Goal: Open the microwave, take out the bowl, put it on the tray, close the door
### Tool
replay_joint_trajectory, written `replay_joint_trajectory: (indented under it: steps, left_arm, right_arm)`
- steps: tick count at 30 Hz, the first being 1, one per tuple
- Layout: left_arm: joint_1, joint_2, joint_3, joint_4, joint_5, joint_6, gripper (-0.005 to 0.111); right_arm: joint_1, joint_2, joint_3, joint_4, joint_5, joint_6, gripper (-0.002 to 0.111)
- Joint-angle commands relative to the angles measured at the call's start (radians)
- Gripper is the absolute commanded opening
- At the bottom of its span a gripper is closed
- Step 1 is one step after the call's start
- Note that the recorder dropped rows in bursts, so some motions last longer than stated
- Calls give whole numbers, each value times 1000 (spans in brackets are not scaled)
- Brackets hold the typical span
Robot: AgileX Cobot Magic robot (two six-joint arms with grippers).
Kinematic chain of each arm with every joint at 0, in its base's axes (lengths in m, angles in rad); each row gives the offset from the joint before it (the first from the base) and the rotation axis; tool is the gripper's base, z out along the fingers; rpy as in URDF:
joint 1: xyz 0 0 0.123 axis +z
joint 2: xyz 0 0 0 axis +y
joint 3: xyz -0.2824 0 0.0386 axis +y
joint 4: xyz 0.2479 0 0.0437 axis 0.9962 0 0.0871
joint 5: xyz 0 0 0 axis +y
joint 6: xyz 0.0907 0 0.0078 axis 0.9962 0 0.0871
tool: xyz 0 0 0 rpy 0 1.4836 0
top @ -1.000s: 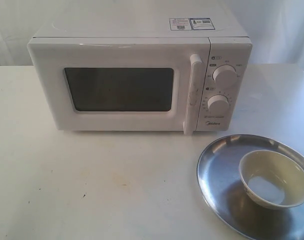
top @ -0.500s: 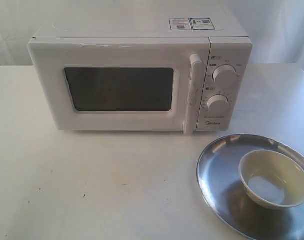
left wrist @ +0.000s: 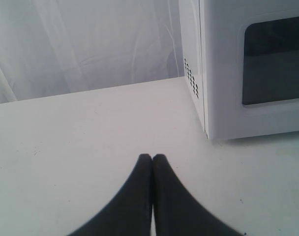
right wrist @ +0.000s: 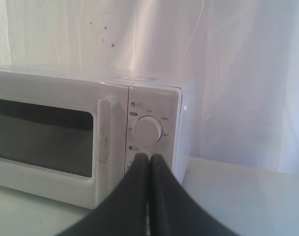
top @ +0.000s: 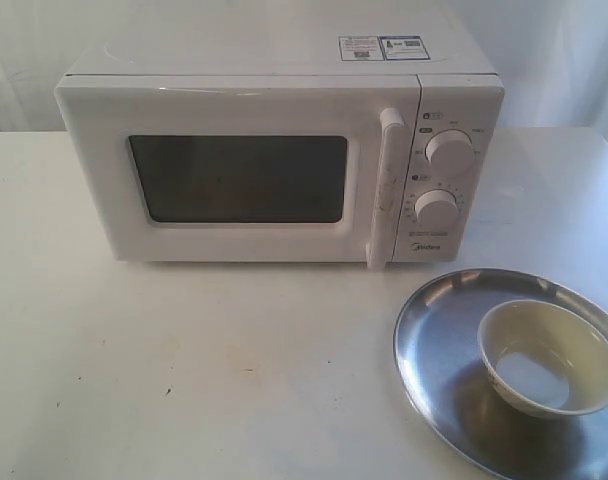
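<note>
- The bowl (top: 550,357) sits on the tray (top: 434,330).
- The door (top: 239,112) is closed.
- The left fingers (left wrist: 134,196) and right fingers (right wrist: 132,196) are pressed together, holding nothing.

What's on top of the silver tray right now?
A cream bowl sits upright on the tray, looking empty. The tray surface beneath the bowl is covered.

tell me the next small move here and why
Probably nothing more than parking both arms at rest: the bowl sits on the tray, the door looks flush shut on the microwave, and the left gripper and right gripper are shut, empty, touching nothing.
</note>
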Motion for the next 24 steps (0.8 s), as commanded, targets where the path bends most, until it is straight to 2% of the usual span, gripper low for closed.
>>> replay_joint_trajectory:
  steps: [1, 24]
  left_arm:
    - [-1, -2, -3, -8, -4, 0, 0]
    - [-1, -2, -3, -8, -4, 0, 0]
  right_arm:
    - [-7, -6, 6, 58, 8, -57, 0]
    - [-7, -6, 6, 68, 59, -57, 0]
